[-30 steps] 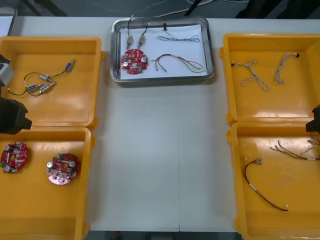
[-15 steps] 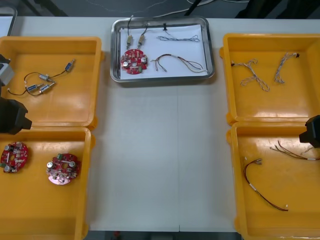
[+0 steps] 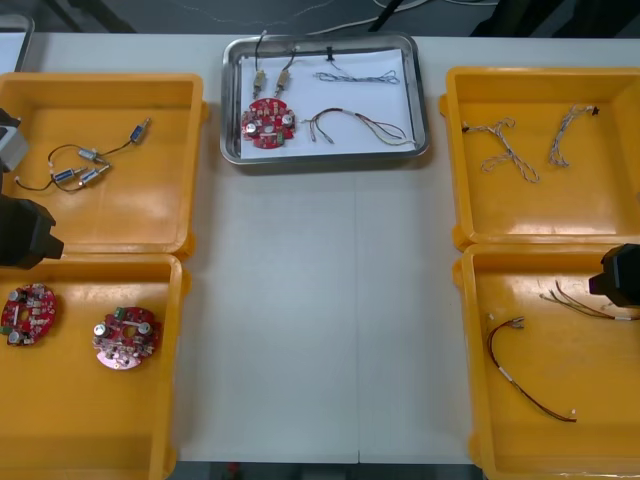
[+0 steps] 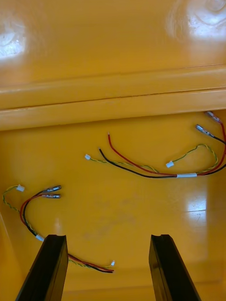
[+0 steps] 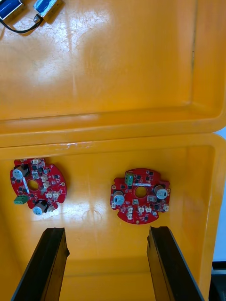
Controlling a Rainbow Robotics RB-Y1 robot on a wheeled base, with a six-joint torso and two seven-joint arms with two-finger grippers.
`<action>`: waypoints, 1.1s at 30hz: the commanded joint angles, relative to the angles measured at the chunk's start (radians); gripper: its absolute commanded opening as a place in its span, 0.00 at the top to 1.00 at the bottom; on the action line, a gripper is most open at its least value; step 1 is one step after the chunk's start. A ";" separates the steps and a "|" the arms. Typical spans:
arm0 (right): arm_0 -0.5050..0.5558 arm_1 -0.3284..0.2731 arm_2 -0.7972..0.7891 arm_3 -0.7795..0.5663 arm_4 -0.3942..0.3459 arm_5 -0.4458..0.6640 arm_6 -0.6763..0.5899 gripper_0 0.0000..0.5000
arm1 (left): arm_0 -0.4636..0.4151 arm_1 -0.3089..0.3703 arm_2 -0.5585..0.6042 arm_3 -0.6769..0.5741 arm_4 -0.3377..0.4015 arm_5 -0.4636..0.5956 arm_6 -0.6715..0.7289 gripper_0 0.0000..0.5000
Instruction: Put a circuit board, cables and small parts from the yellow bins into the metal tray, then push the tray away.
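- Right gripper (image 4: 107, 242) is open and empty, hanging over the near right bin (image 3: 560, 430). Two red-and-yellow cables lie on the bin floor ahead of it: the long cable (image 4: 155, 171) farther off, the short cable (image 4: 35, 207) beside one finger. It touches neither.
- Left gripper (image 5: 106, 235) is also open and empty, parked over the near left bin (image 3: 60, 420), with two spare boards (image 5: 140, 195) ahead of it.
- Tray (image 3: 422, 110) sits between the two far bins, close to the table's far edge. It holds a round red circuit board (image 3: 268, 122), a red-and-yellow tray cable (image 3: 360, 125), a twisted cable (image 3: 355, 76) and two small metal parts (image 3: 259, 80).
- My read: loading looks done, with one of each kind in. What's left is the push, if any travel remains.
- Next move calls for lifting a gripper clear of the bin wall and bringing it to the tray's near rim. Push low and centred so it slides straight.
- Materials:
  - Tray has a shiny metal rim, a white inside and rounded corners. It should slide easily on the smooth light table (image 3: 320, 320).
  - Bins are glossy hard plastic with glare spots.
  - Cables are thin, limp and looped, with small white plugs.
  - Boards are flat notched discs studded with components.
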State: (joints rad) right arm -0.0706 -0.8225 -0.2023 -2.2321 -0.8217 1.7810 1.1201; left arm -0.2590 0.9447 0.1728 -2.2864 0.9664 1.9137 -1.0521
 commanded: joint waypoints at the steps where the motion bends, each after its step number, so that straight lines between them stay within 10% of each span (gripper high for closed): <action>1: 0.037 0.013 -0.032 -0.021 0.021 -0.017 0.073 0.00 | 0.018 0.043 0.031 -0.025 -0.001 0.006 -0.066 0.00; 33: 0.043 0.014 -0.032 -0.021 0.033 -0.017 0.093 0.00 | 0.018 0.043 0.031 -0.025 -0.001 0.006 -0.066 0.00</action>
State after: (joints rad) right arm -0.0443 -0.8168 -0.2023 -2.2321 -0.7963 1.7722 1.1807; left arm -0.2590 0.9447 0.1728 -2.2864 0.9664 1.9137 -1.0521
